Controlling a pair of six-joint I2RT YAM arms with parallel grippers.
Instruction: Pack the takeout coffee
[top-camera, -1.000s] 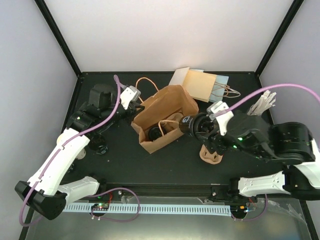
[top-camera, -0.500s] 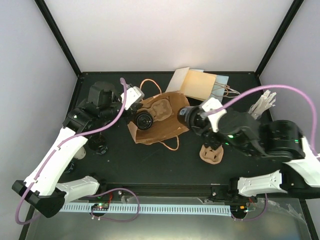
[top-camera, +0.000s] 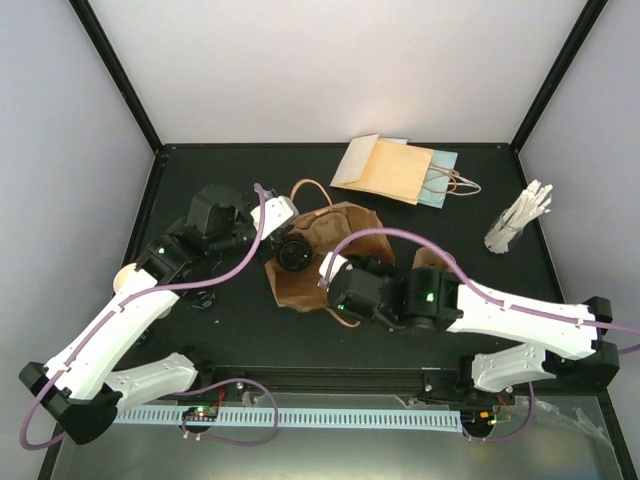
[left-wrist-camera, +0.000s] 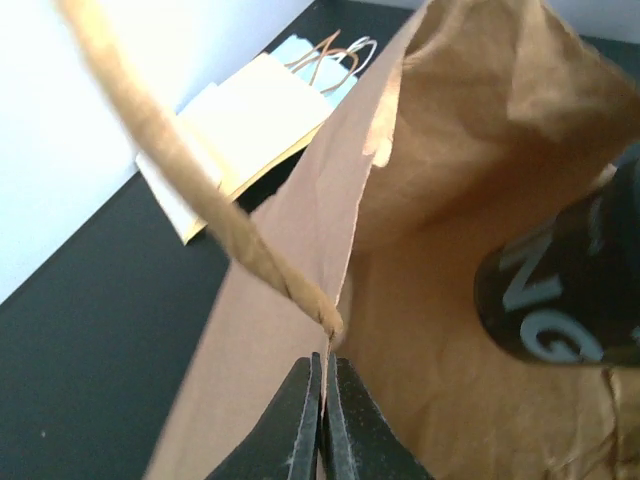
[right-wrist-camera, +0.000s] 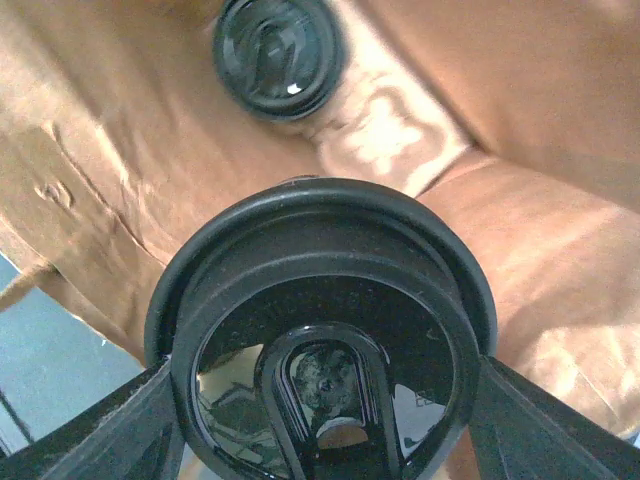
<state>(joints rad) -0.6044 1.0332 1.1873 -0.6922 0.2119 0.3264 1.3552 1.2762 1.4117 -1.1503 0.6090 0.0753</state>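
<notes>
My left gripper is clenched flat on the rim of the crumpled brown paper bag, right where its twisted paper handle joins. From above, that gripper sits at the bag's far-left edge. My right gripper has its fingers on either side of a small paper cup capped with a round black lid and is grasping it. Brown paper fills most of the wrist view around the cup. In the overhead view this gripper is at the bag's near side.

The second black-lidded cup lies deeper in the bag, beyond the held one. The left wrist shows a black sleeve with pale lettering inside the bag – which cup it belongs to I cannot tell.

Flat tan paper bags lie at the far edge, and a bundle of white sticks stands far right.
</notes>
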